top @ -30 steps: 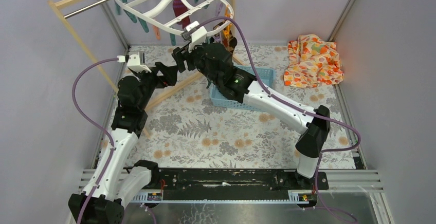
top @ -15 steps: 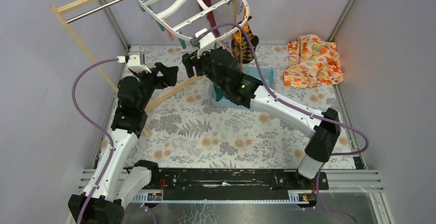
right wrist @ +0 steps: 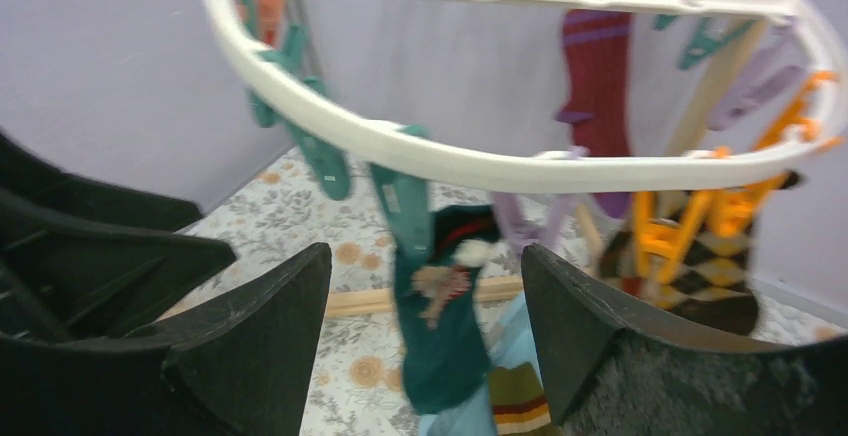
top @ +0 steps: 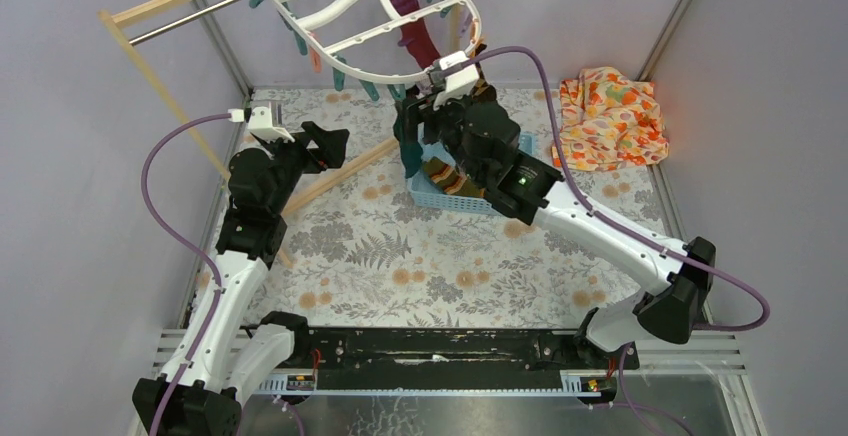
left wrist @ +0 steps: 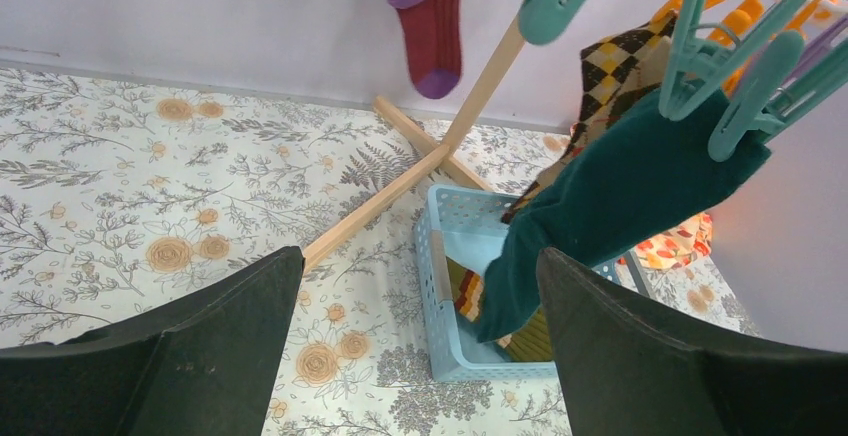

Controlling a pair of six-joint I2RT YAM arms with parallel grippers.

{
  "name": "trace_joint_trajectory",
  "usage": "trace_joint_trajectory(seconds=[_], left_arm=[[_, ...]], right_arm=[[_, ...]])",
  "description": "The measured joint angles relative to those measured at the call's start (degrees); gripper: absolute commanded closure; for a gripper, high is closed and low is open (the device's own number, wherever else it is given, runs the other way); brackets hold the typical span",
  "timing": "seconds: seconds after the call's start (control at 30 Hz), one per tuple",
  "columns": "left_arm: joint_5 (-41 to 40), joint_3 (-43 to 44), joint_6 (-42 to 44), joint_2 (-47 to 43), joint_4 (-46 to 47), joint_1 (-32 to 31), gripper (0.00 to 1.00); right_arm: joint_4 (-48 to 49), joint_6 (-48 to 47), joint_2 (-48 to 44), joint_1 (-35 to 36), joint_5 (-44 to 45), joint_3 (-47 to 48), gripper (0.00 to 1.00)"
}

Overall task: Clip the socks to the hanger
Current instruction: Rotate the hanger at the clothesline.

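Hanger (right wrist: 450, 161): white plastic oval ring with teal, orange and lilac clips. Teal sock (left wrist: 600, 196): soft knit, pinched in a teal clip, tip over the blue lattice basket (left wrist: 437, 286). The clip hold is sharp in the left wrist view and blurred in the right. Maroon sock (left wrist: 435, 16): ribbed, hanging. Left gripper (left wrist: 415, 356), right gripper (right wrist: 425, 256): jaws spread, empty.

The left arm (top: 232, 256), white shells on black joints, rises from its base at the near left edge and bends forward at the elbow. The black two-finger left gripper (top: 332, 143) points right and away, its fingers (left wrist: 200, 356) spread wide. The matching right arm (top: 600, 236) stretches leftward and away, wrist raised. The black right gripper (top: 412, 121) is held high, fingers (right wrist: 250, 356) parted wide.
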Motion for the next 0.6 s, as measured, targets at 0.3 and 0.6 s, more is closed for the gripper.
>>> trace_joint_trajectory(seconds=[0.3,0.6], left_arm=[[0.24,0.0,-0.28,-1.29,0.04,0.0,0.05],[-0.04,0.0,-0.85,-3.82,0.57,0.0,0.07]], right_arm=[[-0.74,1.7,-1.42,-7.15,-0.96,-0.92,0.24],[-1.16,7.06,-4.79,-7.28,-8.66,-0.79,0.24]])
